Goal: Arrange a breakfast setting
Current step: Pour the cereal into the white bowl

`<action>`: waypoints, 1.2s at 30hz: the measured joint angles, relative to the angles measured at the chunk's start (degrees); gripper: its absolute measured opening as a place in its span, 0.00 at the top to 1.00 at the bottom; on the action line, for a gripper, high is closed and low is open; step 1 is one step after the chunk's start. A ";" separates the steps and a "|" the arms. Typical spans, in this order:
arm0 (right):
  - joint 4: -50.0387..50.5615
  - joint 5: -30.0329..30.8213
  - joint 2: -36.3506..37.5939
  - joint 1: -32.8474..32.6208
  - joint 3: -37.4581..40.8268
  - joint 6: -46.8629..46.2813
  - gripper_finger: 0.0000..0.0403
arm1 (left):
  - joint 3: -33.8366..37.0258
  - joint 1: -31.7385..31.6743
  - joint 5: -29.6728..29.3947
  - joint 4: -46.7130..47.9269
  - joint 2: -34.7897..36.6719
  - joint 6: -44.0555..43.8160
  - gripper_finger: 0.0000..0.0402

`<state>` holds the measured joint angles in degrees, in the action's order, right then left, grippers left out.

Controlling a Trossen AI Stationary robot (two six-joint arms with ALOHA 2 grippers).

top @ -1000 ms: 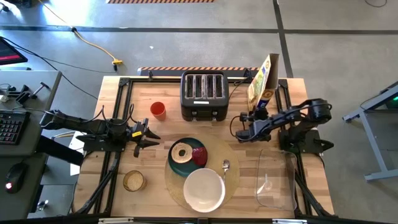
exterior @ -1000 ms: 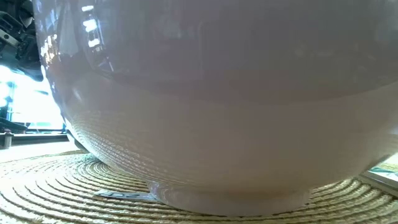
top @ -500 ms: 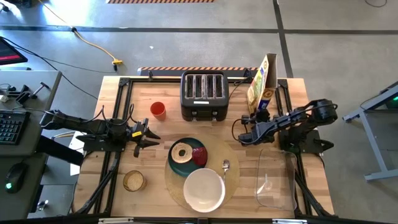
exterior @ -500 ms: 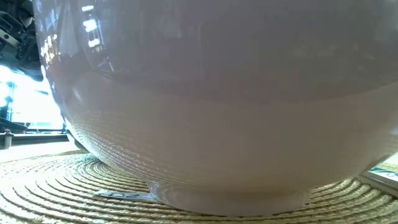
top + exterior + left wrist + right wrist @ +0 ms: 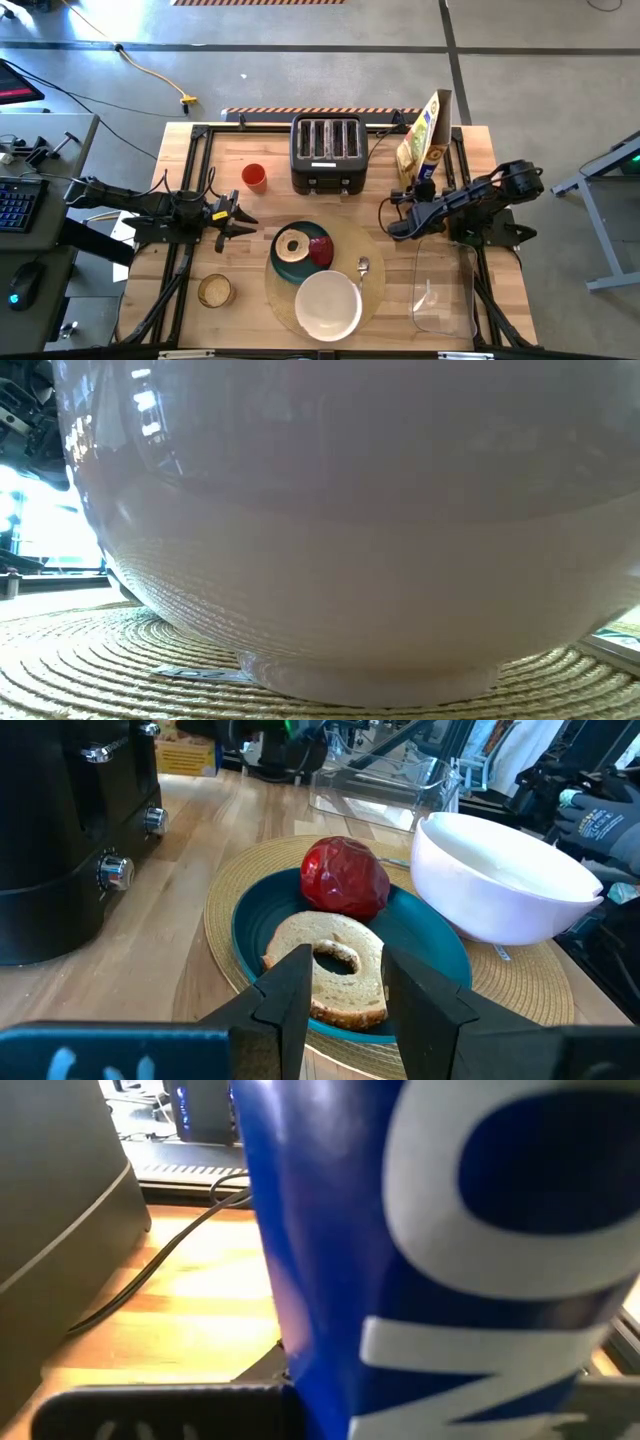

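A round tan placemat [image 5: 372, 290] lies near the table's front middle. On it rest a dark teal plate [image 5: 283, 270], a white bowl [image 5: 328, 304] and a small metal spoon [image 5: 363, 268]. The plate carries a bagel half [image 5: 292, 246] and a red food item [image 5: 321, 252]. The bowl fills the low view [image 5: 350, 540]. My left gripper [image 5: 238, 215] is open and empty, left of the plate, fingers either side of the bagel [image 5: 330, 965] in its wrist view. My right gripper [image 5: 418, 190] is shut on a tilted cereal box [image 5: 425, 135] right of the toaster. My right gripper holds the cereal box by its lower part [image 5: 424, 172]. Its fingers come level from the table's near side. The box's blue face [image 5: 420, 1260] fills the wrist view and hides the place of contact. The box leans, top toward the table's right.
A black four-slot toaster [image 5: 326, 153] stands at the far middle, a small red cup [image 5: 254, 177] to its left. A clear plastic container [image 5: 443, 290] sits at the near right. A small round tan lid or jar [image 5: 215, 291] lies at the near left.
My right gripper has drawn a little toward the table's near edge and closed on the cereal box. The box leans more, its top toward the right. My left arm has kept still.
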<state>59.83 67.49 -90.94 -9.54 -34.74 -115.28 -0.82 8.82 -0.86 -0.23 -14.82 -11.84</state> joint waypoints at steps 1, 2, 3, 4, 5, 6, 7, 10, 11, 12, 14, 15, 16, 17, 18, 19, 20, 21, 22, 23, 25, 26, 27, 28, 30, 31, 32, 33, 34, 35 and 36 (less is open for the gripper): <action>0.28 0.00 0.00 -0.24 0.00 -0.21 0.85 | 0.00 0.01 0.00 0.00 -0.01 0.00 0.72; 0.51 0.02 0.00 -0.48 0.00 -0.23 0.85 | 0.00 0.00 0.00 0.00 -0.01 0.00 0.72; 0.87 0.05 0.00 -0.72 0.00 -0.24 0.85 | 0.00 0.02 0.00 0.00 0.01 0.00 0.72; 1.20 0.04 0.00 -0.95 0.00 -0.23 0.85 | 0.00 0.00 0.00 0.00 0.00 0.00 0.72; 1.41 0.05 0.00 -1.21 -0.01 -0.23 0.85 | 0.00 0.00 0.00 0.00 -0.01 0.00 0.72; 1.95 0.02 0.00 -1.51 -0.15 -0.24 0.85 | 0.00 0.00 0.00 0.00 0.00 0.00 0.72; 3.02 -0.03 0.00 -1.87 -0.52 -0.24 0.85 | 0.00 0.00 0.00 0.00 -0.01 0.00 0.72; 8.26 -0.11 0.00 -3.09 -2.88 -0.24 0.85 | 0.00 0.00 0.00 0.00 -0.01 0.00 0.72; 10.59 -0.21 0.00 -3.51 -3.84 -0.23 0.85 | 0.00 0.00 0.00 0.00 -0.01 0.00 0.72; 12.91 -0.44 0.00 -3.92 -4.88 -0.27 0.85 | 0.00 0.02 0.00 0.00 -0.01 0.00 0.72; 17.41 -1.03 0.00 -4.63 -6.94 -0.60 0.85 | 0.00 0.00 0.00 0.00 -0.01 0.00 0.72; 19.52 -1.56 0.00 -5.01 -7.97 -0.91 0.85 | 0.00 0.02 0.00 0.00 0.00 0.00 0.72; 21.60 -1.98 0.00 -5.47 -8.88 -1.50 0.85 | 0.00 0.02 0.00 0.00 -0.01 0.00 0.72; 23.42 -2.24 0.00 -6.00 -9.71 -1.99 0.85 | 0.00 0.02 0.00 0.00 0.00 0.00 0.72; 25.21 -2.57 0.00 -6.56 -10.55 -2.55 0.85 | 0.00 0.01 0.00 0.00 -0.01 0.00 0.72; 26.78 -2.73 0.00 -7.14 -11.33 -3.23 0.85 | 0.00 0.01 0.00 0.00 -0.01 0.00 0.72; 28.31 -2.82 0.00 -7.70 -12.01 -3.69 0.85 | 0.00 0.00 0.00 0.00 -0.01 0.00 0.72; 29.73 -2.89 0.00 -8.38 -12.71 -4.40 0.85 | 0.00 0.00 0.00 0.00 0.01 0.00 0.72; 30.37 -2.90 0.04 -9.07 -13.31 -4.57 0.85 | 0.00 0.00 0.00 0.00 -0.01 0.00 0.72; 30.14 -2.85 0.27 -9.69 -13.74 -4.29 0.85 | 0.00 0.01 0.00 0.00 0.00 0.00 0.72; 30.20 -2.89 1.66 -10.85 -14.10 -2.93 0.85 | 0.00 0.02 0.00 0.00 0.01 0.00 0.72; 30.38 -2.98 2.28 -11.52 -14.44 -2.25 0.85 | 0.00 0.01 0.00 0.00 -0.01 0.00 0.72; 30.22 -2.97 2.91 -12.21 -14.66 -1.53 0.85 | 0.00 0.01 0.00 0.00 -0.01 0.00 0.72; 30.08 -2.91 3.79 -12.86 -14.80 -1.06 0.85 | 0.00 0.02 0.00 0.00 -0.01 0.00 0.72; 30.31 -2.55 5.63 -14.16 -15.21 0.60 0.85 | 0.00 0.01 0.00 0.00 -0.01 0.00 0.72; 30.21 -2.19 6.49 -14.70 -15.35 1.81 0.85 | 0.00 0.02 0.00 0.02 -0.01 0.00 0.72; 30.17 -1.85 7.31 -15.23 -15.52 2.97 0.85 | 0.00 0.02 0.00 0.00 0.01 0.00 0.72; 30.19 -1.71 8.21 -15.81 -15.76 4.58 0.85 | 0.00 0.00 0.00 -0.02 0.01 0.00 0.72; 30.23 -1.55 8.99 -16.31 -16.18 6.09 0.85 | 0.00 0.00 0.00 0.00 -0.01 0.00 0.72; 30.17 -1.32 9.75 -16.82 -16.49 7.66 0.85 | 0.00 0.01 0.00 0.00 -0.01 0.00 0.72; 30.12 -1.27 10.45 -17.35 -16.90 9.25 0.85 | 0.00 0.01 0.00 0.00 0.01 0.00 0.72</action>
<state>89.95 66.22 -80.49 -26.89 -51.64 -106.04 -0.82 8.83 -0.86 -0.23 -14.81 -11.84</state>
